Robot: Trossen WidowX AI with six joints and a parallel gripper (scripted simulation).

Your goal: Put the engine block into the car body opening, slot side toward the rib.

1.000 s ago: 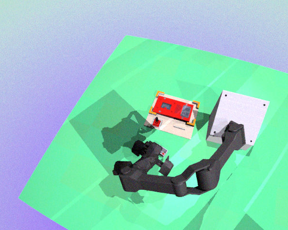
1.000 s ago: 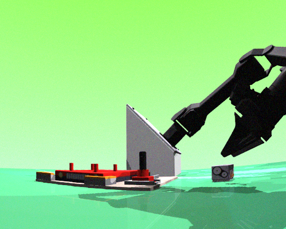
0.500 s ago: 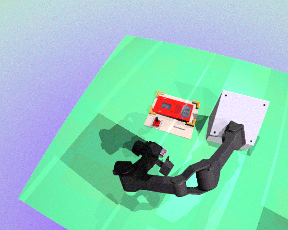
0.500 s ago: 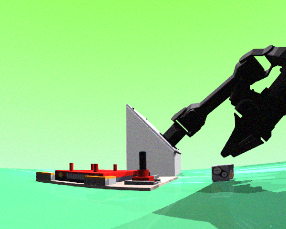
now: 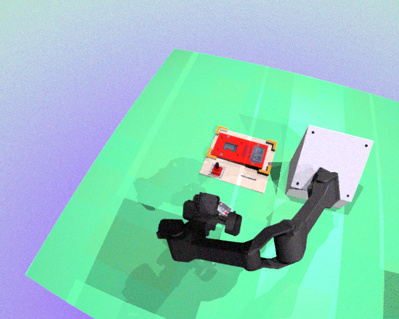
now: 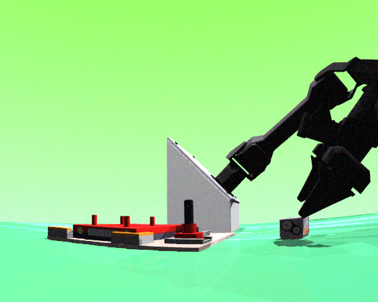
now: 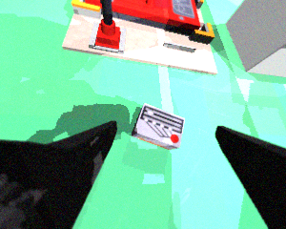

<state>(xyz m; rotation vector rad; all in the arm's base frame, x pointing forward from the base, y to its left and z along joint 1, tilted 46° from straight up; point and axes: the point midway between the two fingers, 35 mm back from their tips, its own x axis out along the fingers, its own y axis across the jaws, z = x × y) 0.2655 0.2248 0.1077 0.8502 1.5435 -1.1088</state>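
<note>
The engine block is a small light grey box on the green table, in front of the base board. Its top has dark lines and a red dot; round pulleys show on one side in the exterior view. My gripper is open and empty, just above the block, with the fingers apart on either side of it in the wrist view. The red car body lies on the board. Its opening looks empty; the rib is too small to make out.
The cream board has orange-topped corner brackets around the car body. A red piece with an upright black handle stands near its front left corner. A grey sloped block carries the arm's base at the right.
</note>
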